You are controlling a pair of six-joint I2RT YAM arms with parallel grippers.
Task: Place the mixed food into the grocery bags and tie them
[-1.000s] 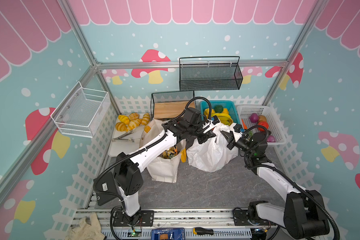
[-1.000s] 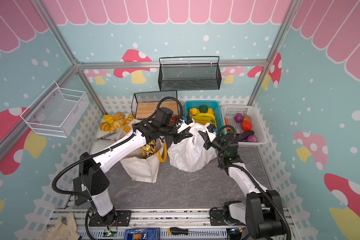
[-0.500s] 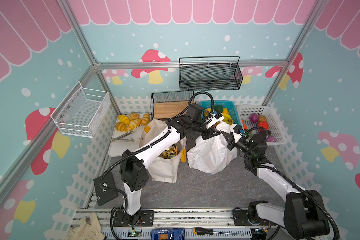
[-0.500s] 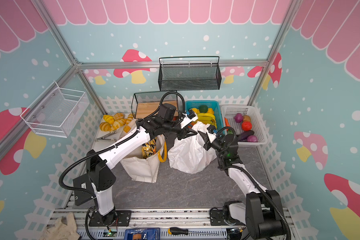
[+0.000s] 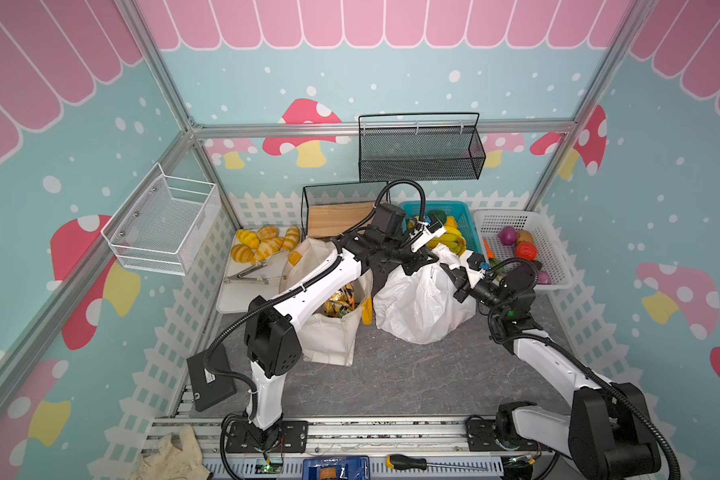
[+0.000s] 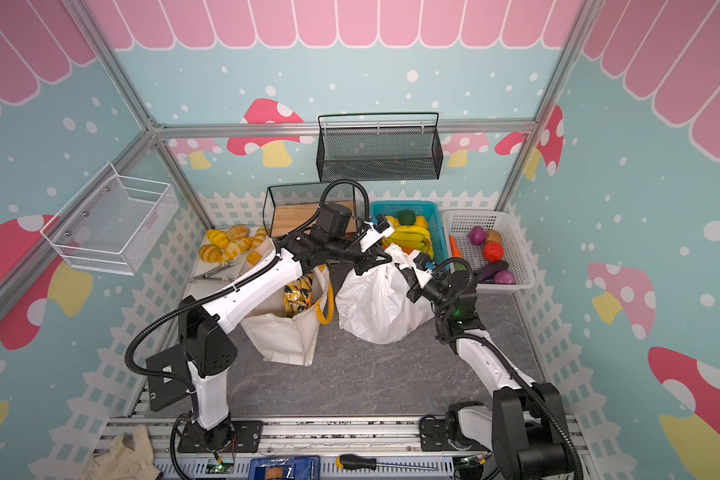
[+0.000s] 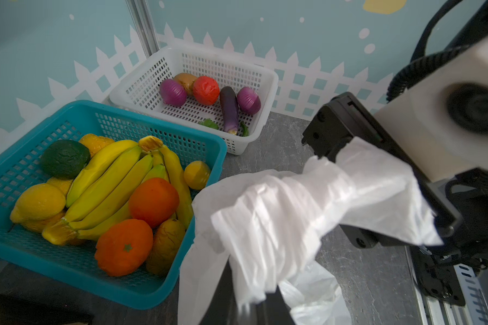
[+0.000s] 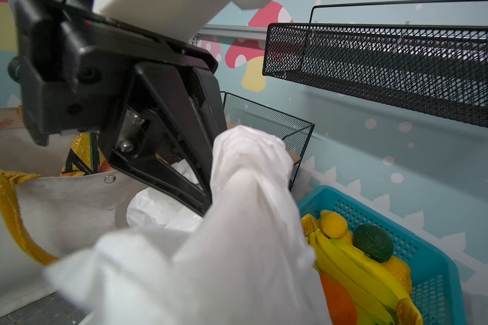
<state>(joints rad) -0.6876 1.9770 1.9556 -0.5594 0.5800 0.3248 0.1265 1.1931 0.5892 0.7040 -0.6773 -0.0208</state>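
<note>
- My left gripper point(image 5: 420, 261) is clamped on a twisted strip of the white plastic bag point(image 5: 420, 303). In the left wrist view the film runs down between its dark fingers point(image 7: 275, 309).
- My right gripper point(image 5: 447, 262) is pinched tight on the same bag. In the left wrist view a second bunch of film is drawn over its black body.
- In both top views the two grippers sit close together just above the bag's gathered top, the left one on the tote side and the right one on the basket side.
- The bag bulges on the grey table point(image 5: 391, 374) directly under both grippers. I cannot tell what is inside it.
- The canvas tote point(image 5: 329, 336) stands upright just beside the bag, under my left arm. Its mouth is open and gold-black snack packets point(image 5: 337, 301) show inside.
- The blue basket point(image 5: 433, 204) of fruit sits just behind the bag.
- The eggplant point(image 7: 228, 109) lies in the white basket point(image 5: 512, 212), apart from both grippers.
</note>
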